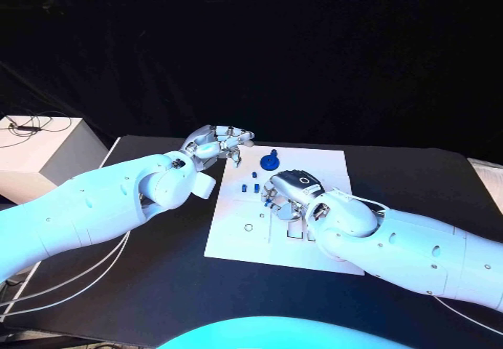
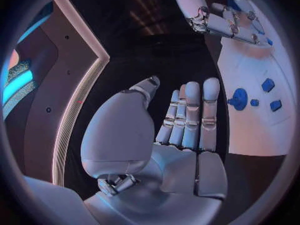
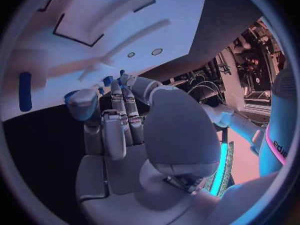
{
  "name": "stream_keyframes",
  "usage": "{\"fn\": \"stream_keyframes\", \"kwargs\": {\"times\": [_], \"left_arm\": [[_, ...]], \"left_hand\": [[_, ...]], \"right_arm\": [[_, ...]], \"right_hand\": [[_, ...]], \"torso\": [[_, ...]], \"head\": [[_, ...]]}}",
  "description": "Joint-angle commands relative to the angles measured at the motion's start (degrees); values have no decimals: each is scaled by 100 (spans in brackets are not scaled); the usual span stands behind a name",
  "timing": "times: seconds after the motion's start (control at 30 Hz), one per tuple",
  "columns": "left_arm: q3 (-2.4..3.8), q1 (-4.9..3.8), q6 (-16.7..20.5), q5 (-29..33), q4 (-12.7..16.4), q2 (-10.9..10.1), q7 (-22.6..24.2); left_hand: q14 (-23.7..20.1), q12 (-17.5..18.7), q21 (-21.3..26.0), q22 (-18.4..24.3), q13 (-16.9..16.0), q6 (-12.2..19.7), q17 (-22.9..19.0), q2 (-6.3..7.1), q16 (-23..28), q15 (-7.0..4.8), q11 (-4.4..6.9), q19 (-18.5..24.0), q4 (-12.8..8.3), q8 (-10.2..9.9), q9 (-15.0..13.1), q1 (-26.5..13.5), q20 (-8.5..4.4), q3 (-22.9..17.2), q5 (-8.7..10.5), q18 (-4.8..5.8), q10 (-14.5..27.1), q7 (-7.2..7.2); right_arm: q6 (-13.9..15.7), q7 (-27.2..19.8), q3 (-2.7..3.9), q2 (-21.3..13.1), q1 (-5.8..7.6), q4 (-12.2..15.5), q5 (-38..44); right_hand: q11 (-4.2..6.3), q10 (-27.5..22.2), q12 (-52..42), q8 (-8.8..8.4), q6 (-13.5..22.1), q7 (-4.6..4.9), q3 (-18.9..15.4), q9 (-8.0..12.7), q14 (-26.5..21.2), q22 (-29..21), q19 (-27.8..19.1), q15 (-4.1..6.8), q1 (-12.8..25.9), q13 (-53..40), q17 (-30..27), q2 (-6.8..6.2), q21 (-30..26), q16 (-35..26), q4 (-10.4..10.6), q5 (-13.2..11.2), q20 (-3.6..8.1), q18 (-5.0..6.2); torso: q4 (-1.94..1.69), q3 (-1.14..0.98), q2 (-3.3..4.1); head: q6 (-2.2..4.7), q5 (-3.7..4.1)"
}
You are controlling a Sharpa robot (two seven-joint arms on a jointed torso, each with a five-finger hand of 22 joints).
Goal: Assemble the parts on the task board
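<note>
Black tabletop (image 1: pixel 419 182) carries the white task board (image 1: pixel 236 233). Right hand (image 1: pixel 288 190) is lowered over the board's middle, fingers curled toward small blue parts (image 1: pixel 249 187); whether one is held cannot be told. Left hand (image 1: pixel 217 142) hovers empty, fingers straight. Seating should be slow, square to the slot.

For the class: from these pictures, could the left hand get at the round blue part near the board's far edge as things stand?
Probably yes. The left hand is open beside the task board at its far left corner, and the round blue part lies close by with nothing between them. The right hand works nearer the middle.
</note>
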State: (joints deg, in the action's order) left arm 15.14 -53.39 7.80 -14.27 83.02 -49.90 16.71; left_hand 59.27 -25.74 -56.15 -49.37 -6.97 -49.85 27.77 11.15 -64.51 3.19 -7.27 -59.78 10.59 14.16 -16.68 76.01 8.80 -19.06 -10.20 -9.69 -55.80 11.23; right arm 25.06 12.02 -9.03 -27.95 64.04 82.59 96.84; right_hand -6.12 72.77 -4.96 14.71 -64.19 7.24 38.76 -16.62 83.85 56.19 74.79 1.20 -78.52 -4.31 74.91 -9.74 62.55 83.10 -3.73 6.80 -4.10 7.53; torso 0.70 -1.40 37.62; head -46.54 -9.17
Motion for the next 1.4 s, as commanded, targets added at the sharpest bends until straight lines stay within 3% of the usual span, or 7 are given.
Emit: {"fn": "stream_keyframes", "kwargs": {"times": [0.03, 0.27, 0.57, 1.4], "left_arm": [[6, -2, 152, 120, 24, 16, 161], [6, -3, 175, 166, 33, 29, 171], [6, -3, 169, 174, 33, 29, 162], [6, -4, 96, 149, 33, 34, 113]], "left_hand": [[-28, 18, -10, 5, -10, 15, 9, -9, 18, 15, -7, 5, 40, 34, -6, 59, 4, -3, -26, 10, 41, -4], [-27, 16, -11, 4, -11, 14, 10, -6, 17, 15, -7, 4, 43, 36, -6, 59, 5, 2, -23, 10, 40, -4], [-27, 15, -3, 14, -12, 13, 12, -4, 17, 15, -7, 12, 46, 38, -6, 60, 5, 6, -21, 8, 39, -4], [-28, 12, 19, 40, -15, 15, 15, -4, 19, 16, -8, 33, 53, 42, -7, 68, 6, 15, -17, 1, 43, -3]], "right_arm": [[-201, 84, -6, 34, -24, -9, 157], [-217, 77, -21, 97, -107, -73, 141], [-224, 80, -29, 111, -134, -75, 136], [-254, 63, -31, 180, -209, -99, 140]], "right_hand": [[315, 369, -1, 21, 10, 5, 31, -9, 351, -4, -40, 38, 9, -202, 117, 60, -36, -31, 8, 30, -3, -45], [314, 370, 2, 22, 12, 5, 33, -12, 351, 2, -40, 37, 11, -203, 120, 59, -32, -29, 7, 38, -3, -46], [314, 372, 5, 23, 13, 6, 34, -15, 351, -6, -46, 37, 13, -205, 120, 60, -39, -29, 6, 44, -3, -43], [313, 374, 11, 24, 19, 6, 40, -22, 348, -6, -52, 36, 15, -208, 109, 60, -41, -34, 1, 59, -3, -42]], "torso": [[15, -14, 7], [-4, -11, 3], [13, -15, 8], [11, -6, -4]], "head": [[-61, -92], [-140, -183], [-202, -235], [-276, -270]]}}
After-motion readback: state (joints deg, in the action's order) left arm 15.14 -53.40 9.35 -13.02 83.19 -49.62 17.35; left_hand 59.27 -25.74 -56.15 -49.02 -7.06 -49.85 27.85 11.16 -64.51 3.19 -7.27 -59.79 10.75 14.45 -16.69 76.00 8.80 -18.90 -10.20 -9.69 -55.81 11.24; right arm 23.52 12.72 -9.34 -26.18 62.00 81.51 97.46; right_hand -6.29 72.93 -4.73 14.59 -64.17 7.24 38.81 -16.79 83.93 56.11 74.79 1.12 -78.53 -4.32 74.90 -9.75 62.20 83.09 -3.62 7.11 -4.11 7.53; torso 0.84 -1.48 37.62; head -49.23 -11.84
